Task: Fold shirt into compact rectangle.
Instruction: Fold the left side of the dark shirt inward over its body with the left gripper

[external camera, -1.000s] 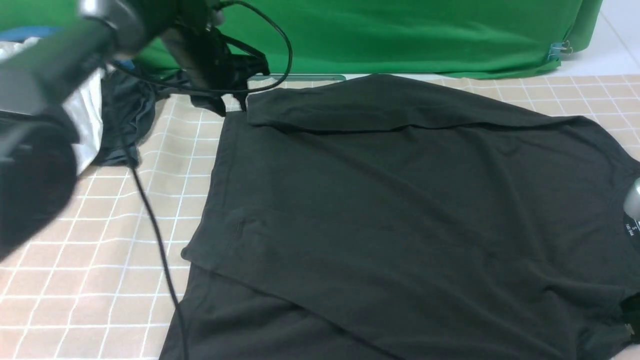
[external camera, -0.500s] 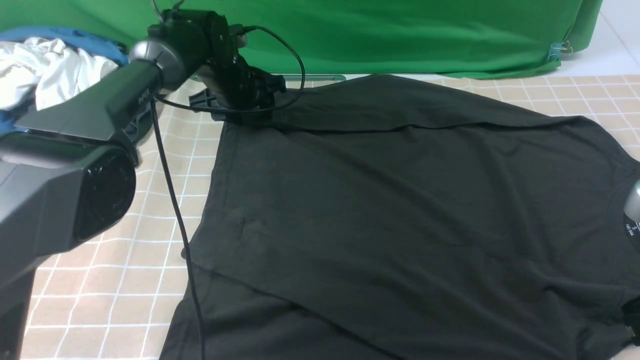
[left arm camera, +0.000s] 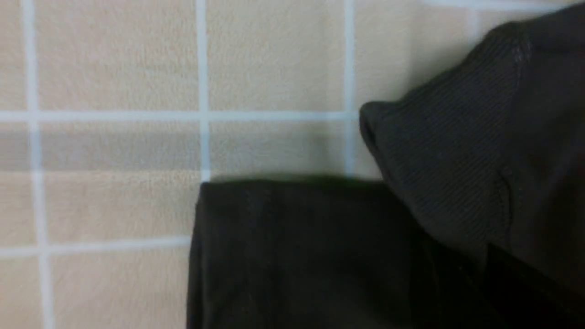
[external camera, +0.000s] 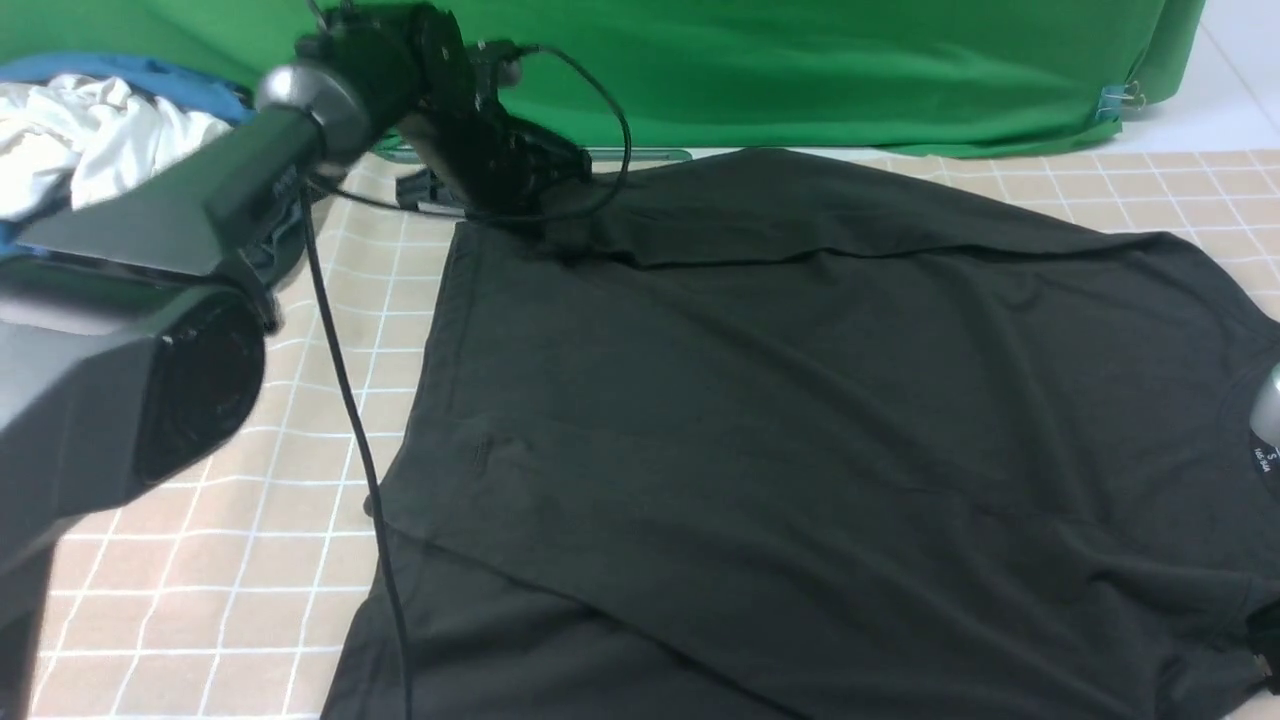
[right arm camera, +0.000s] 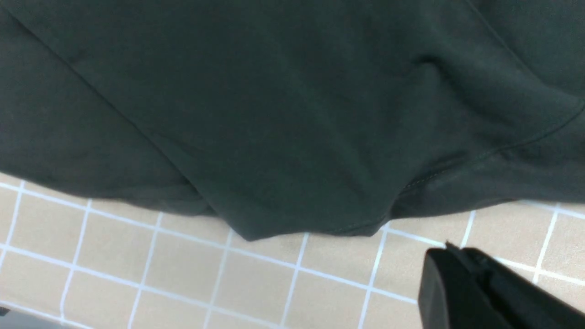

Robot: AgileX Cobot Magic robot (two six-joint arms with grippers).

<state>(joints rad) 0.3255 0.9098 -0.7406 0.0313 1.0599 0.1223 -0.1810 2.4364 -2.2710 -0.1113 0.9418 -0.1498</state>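
Both claws are clenched. The left gripper [external camera: 520,185] sits at the shirt's [external camera: 800,420] far-left corner, near the far edge of the surface [external camera: 200,560]. In its wrist view a ribbed ridge of black fabric rises toward the camera, so it appears to have pinched that corner. The right gripper [right arm camera: 457,274] hangs over bare checked cloth just off the shirt's edge, grasping nothing that shows.

The shirt lies flat across the middle and right of the surface. Its hem faces the left edge and its neck label [external camera: 1268,458] is at the right edge. A long band is already turned in along the far side. A second layer overlaps on a slant toward the near edge, but the lengthwise fold along the far side is still being made.

The step in hand seems to be taking hold of the far band to draw it further in. The later crosswise fold probably calls for a grip on each hem corner. Both corners would then rise together and travel toward the collar. Lifting one corner alone could drag the turned-in band open.
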